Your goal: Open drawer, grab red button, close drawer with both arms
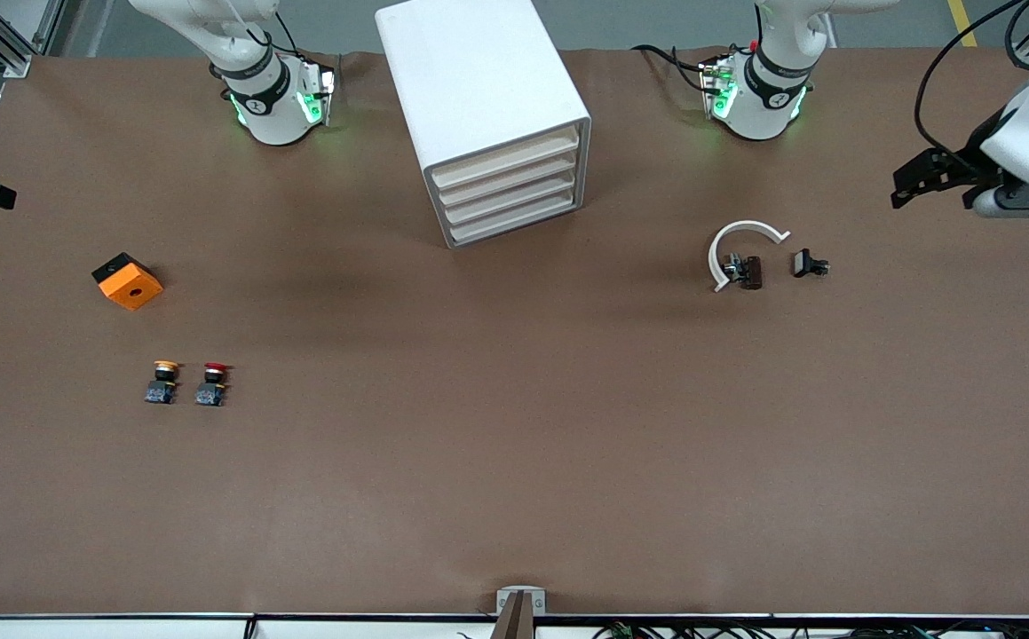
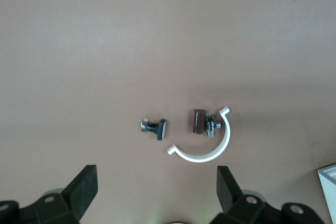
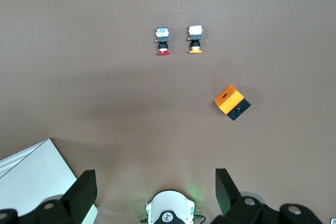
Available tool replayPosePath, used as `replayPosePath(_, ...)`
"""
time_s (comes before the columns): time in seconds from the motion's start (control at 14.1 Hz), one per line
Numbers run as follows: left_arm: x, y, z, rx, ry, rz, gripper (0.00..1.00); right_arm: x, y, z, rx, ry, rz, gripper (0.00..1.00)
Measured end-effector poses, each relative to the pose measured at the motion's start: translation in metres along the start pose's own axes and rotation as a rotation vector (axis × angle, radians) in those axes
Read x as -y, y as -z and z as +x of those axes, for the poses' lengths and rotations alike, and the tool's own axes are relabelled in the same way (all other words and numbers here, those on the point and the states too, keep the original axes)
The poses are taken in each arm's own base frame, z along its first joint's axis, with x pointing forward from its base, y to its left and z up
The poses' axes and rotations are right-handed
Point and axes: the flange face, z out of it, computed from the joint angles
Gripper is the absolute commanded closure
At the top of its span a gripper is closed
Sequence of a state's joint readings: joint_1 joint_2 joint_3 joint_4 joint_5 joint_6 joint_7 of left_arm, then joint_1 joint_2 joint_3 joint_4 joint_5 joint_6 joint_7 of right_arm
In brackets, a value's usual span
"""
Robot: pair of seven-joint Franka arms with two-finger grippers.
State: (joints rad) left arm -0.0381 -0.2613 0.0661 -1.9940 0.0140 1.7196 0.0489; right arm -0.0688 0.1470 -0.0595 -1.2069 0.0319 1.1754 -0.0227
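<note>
Left gripper (image 2: pixel 155 190): fingers spread wide with nothing between them, held high over the brown table (image 1: pixel 514 461) toward the left arm's end, above the white clip; this arm is moving.
Right gripper (image 3: pixel 152 192): fingers spread wide and empty, held high over the table well away from the cabinet, toward the right arm's end; this arm waits.
Cabinet (image 1: pixel 478 98): white and boxy, standing between the two arm bases, its front turned at an angle toward the front camera.
Drawer (image 1: pixel 505 160): uppermost of the cabinet's four cream fronts, shut flush.
Button (image 1: pixel 212 383): red cap, black body; well apart from the cabinet, nearer to the front camera, toward the right arm's end.
Orange-yellow button (image 1: pixel 162 382): just beside the red one, not touching.
Orange block (image 1: pixel 128 281): between the buttons and the cabinet's level, toward the right arm's end.
White clip (image 1: pixel 743 248): curved, toward the left arm's end of the cabinet, a brown part (image 1: pixel 752 272) inside its arc.
Small black part (image 1: pixel 808 264): just beside the clip.
</note>
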Motion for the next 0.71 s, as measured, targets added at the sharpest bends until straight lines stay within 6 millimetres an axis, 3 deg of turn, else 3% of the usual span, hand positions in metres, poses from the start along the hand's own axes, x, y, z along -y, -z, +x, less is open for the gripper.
replayPosePath(0.28,-0.002,0.043,0.01,-0.093,0.01,0.006,0.0,0.002,-0.009,-0.014,-0.015,0.008,0.005,0.0)
replayPosePath(0.71,-0.015,0.064,0.014,-0.076,0.018,0.01,0.0,0.016,-0.016,-0.057,-0.104,0.084,0.005,0.0)
